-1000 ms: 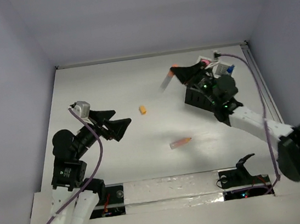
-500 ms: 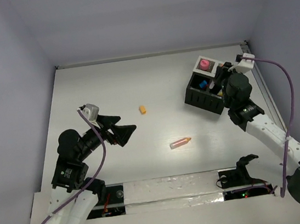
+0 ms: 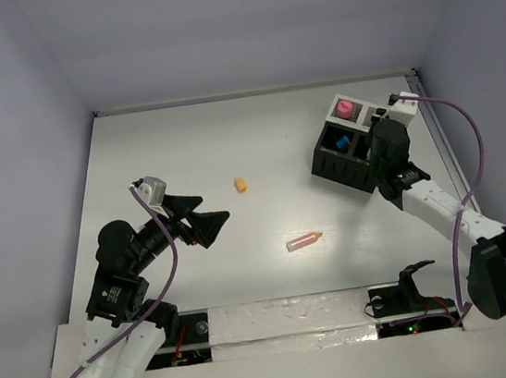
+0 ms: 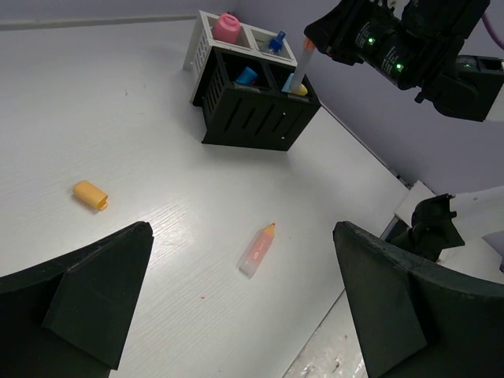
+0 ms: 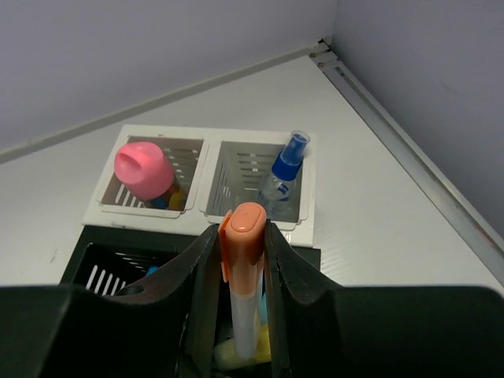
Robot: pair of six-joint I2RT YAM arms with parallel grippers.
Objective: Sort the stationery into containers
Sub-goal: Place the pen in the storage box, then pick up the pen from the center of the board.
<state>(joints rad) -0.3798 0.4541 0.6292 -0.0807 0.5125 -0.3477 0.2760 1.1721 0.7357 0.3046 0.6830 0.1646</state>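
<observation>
- Clear-barrelled pen [image 5: 244, 315] with a smooth orange cap, upright, pinched tight between the right gripper's [image 5: 242, 231] black fingers.
- Its lower end meets the slatted black box [image 3: 339, 166], upper right of the top view.
- Left gripper [image 4: 244, 315] spread wide, empty.

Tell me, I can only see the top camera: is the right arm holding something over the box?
Observer: Yes. The right wrist view shows the right gripper shut on an orange-capped pen, held upright.
Operator: Which hole is it over?
Observer: In the left wrist view its lower end is at the compartment of the black box that holds a yellow piece.
Operator: What's the blue thing at the back?
Observer: A small clear spray bottle with a blue top, leaning in a white-rimmed compartment, beside the one with the pink piece.
</observation>
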